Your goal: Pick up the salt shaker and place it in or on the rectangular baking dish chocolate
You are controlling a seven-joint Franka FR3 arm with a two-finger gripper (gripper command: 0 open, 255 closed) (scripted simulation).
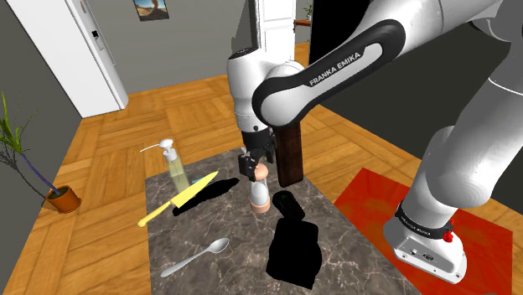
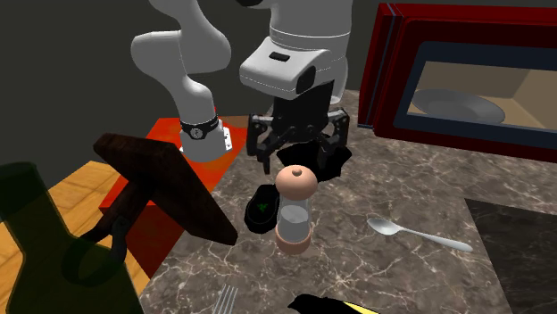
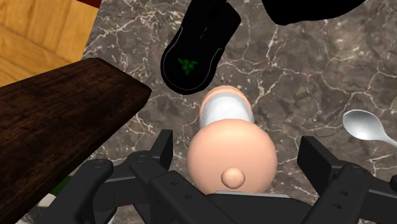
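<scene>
The salt shaker (image 1: 261, 193) stands upright on the marble table (image 1: 342, 250); the gripper (image 1: 254, 164) hangs just above its cap, fingers (image 3: 162, 149) wide apart, not touching it; in the shoulder view the brown board (image 1: 289, 155) is at the shaker's one o'clock

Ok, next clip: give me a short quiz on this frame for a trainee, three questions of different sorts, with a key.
1. True or false: the gripper is shut on the shaker.
2. Which of these lies beside the shaker? A a mug; B a black mouse; C a banana.
3. Short answer: does the shaker stand on the table or on the brown board?
Key: 1 false, the gripper is open, just above the shaker's cap; 2 B; 3 on the table.
</scene>
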